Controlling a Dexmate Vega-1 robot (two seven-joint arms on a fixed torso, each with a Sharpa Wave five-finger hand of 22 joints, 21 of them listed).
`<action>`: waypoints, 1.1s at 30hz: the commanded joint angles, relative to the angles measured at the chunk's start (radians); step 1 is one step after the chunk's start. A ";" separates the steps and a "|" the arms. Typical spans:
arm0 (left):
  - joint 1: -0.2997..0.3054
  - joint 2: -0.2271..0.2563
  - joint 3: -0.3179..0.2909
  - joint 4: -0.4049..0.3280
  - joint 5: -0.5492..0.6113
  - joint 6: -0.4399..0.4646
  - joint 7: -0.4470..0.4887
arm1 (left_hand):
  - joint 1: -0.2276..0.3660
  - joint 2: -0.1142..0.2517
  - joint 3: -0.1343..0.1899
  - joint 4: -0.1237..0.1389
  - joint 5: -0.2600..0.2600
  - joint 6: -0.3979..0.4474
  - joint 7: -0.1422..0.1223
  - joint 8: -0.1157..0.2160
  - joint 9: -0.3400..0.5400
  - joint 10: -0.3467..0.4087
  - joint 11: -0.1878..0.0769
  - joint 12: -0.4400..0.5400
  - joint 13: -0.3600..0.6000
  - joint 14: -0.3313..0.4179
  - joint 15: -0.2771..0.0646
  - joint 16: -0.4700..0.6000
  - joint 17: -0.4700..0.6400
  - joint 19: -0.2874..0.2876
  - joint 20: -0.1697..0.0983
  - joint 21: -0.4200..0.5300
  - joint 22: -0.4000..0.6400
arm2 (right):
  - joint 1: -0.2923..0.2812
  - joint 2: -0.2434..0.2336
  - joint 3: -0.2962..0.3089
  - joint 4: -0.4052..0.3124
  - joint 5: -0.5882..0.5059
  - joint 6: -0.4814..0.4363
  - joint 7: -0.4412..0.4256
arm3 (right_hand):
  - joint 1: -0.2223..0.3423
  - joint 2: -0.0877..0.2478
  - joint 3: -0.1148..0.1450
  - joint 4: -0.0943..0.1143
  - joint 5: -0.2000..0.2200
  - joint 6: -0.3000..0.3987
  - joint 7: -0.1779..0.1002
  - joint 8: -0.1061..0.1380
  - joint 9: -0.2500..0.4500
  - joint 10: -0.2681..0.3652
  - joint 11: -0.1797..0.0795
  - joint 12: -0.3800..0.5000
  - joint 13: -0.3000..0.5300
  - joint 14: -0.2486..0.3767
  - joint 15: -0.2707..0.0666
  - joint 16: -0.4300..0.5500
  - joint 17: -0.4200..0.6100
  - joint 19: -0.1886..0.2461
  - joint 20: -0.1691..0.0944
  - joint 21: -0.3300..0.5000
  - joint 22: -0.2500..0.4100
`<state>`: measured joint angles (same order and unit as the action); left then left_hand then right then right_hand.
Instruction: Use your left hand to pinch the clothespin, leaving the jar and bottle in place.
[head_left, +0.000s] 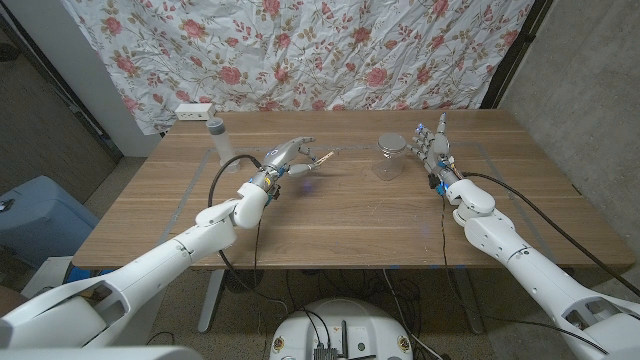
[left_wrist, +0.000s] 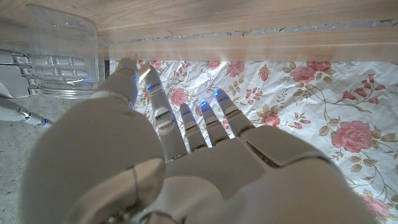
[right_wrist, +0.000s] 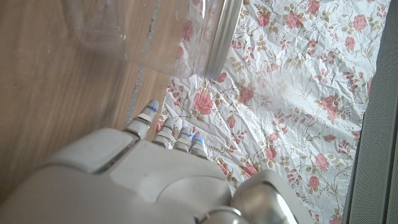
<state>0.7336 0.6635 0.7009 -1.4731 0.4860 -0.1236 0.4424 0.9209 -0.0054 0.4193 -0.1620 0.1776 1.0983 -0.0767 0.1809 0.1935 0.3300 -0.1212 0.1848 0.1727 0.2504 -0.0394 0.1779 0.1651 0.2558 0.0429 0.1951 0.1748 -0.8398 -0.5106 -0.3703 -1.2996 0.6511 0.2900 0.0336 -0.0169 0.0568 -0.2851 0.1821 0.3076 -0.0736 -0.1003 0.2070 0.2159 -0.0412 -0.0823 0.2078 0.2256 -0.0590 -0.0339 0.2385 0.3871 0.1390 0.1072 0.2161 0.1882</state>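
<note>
Both hands are raised: the left hand (head_left: 288, 160) is pinching the clothespin (head_left: 322, 158), needing steady pressure clear of jar (head_left: 389, 158) and bottle (head_left: 216, 138), the right hand (head_left: 434, 146) open.

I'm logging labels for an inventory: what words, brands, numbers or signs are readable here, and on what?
None can be read.
Clear glass jar: no label visible.
Clear plastic bottle with a grey cap: no print legible.
White box at the table's far left corner: any marks too small to read.
Wooden clothespin in the left hand: no marking.
</note>
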 joint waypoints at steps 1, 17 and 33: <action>-0.014 0.024 0.002 -0.024 0.039 0.021 -0.026 | -0.009 0.003 -0.008 0.000 0.006 -0.001 -0.002 0.006 0.001 -0.007 -0.001 0.000 0.001 0.004 -0.003 0.001 0.003 0.000 -0.002 -0.001 0.001 | 0.000 0.000 0.000 0.001 0.000 0.000 0.000 | 0.000 0.072 -0.005 0.000 0.006 -0.001 -0.007 0.006 0.002 0.000 -0.008 0.007 0.002 -0.010 -0.034 0.006 0.003 0.007 -0.003 0.005 0.005; -0.044 0.052 0.026 -0.036 0.127 0.040 -0.051 | -0.009 0.008 -0.010 -0.001 0.008 -0.008 -0.005 0.006 0.001 -0.012 -0.002 0.000 0.001 0.001 -0.002 0.000 0.003 -0.002 -0.002 -0.001 0.001 | 0.000 0.000 0.000 0.000 0.000 0.000 0.000 | 0.000 0.072 -0.005 0.000 0.006 -0.001 -0.008 0.006 0.002 0.000 -0.006 0.007 0.002 -0.008 -0.034 0.007 0.003 0.007 -0.003 0.004 0.005; -0.058 0.072 0.055 -0.051 0.232 0.077 -0.053 | -0.010 0.013 -0.013 -0.001 0.008 -0.011 -0.010 0.008 0.001 -0.020 -0.005 -0.001 0.001 -0.004 -0.001 -0.001 0.003 -0.005 0.001 -0.001 0.001 | 0.000 0.000 0.000 0.000 0.000 0.000 0.000 | 0.000 0.072 -0.005 0.000 0.006 -0.002 -0.008 0.006 0.002 0.001 -0.007 0.007 0.002 -0.009 -0.035 0.006 0.003 0.006 -0.002 0.004 0.005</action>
<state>0.6867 0.7205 0.7392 -1.5101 0.6601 -0.0713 0.4005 0.9117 0.0039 0.4110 -0.1619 0.1816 1.0893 -0.0856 0.1853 0.1934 0.3156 -0.1286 0.1848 0.1727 0.2503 -0.0394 0.1780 0.1651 0.2558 0.0429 0.1951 0.1746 -0.8396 -0.5107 -0.3703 -1.2991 0.6511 0.2901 0.0340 -0.0169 0.0569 -0.2851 0.1821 0.3076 -0.0736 -0.1003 0.2070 0.2159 -0.0412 -0.0823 0.2078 0.2256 -0.0589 -0.0339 0.2385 0.3871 0.1390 0.1071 0.2161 0.1882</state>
